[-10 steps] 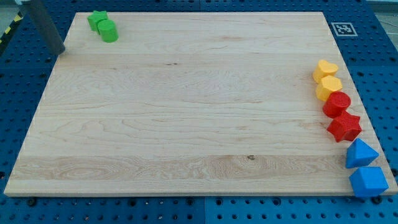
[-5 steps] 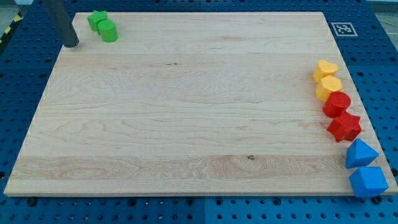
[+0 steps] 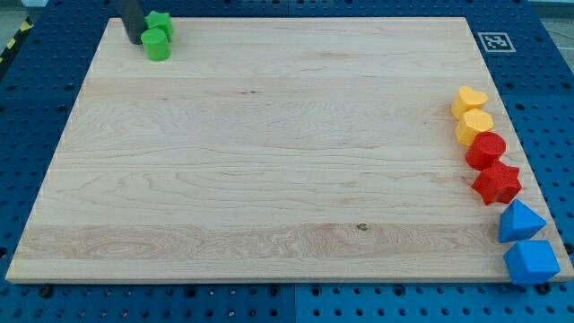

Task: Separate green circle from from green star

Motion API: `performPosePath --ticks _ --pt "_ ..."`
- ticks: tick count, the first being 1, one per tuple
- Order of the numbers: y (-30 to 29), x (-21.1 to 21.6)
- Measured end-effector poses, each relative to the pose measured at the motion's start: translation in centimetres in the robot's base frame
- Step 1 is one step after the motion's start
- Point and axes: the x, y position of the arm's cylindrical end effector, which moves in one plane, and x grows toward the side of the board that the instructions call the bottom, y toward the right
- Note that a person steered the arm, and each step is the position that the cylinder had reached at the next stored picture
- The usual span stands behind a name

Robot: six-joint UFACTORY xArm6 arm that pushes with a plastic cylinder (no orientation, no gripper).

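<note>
The green circle [image 3: 156, 45] sits near the board's top left corner. The green star [image 3: 160, 22] lies just above it and touches it. My tip [image 3: 134, 41] is on the board right at the left side of both green blocks, touching or nearly touching the star. The rod hides part of the star's left edge.
Along the board's right edge stand a yellow heart [image 3: 469, 100], a second yellow block [image 3: 473, 126], a red circle [image 3: 486, 149], a red star [image 3: 497, 182] and two blue blocks [image 3: 520, 221] [image 3: 531, 261]. A marker tag [image 3: 494, 41] is at the top right corner.
My tip has moved right and up from the board's left edge to the green blocks. The green star has shifted a little to the right; the green circle has stayed in place.
</note>
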Motion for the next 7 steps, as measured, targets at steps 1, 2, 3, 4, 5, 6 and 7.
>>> performPosePath --ticks 1,2,3,4,5,6,7 --pt "2.5 1.9" --pt "2.6 4.0" --pt "3.0 4.3" --pt "3.9 5.4" --pt "3.9 8.0" --pt "4.0 8.4" --pt "5.2 8.4"
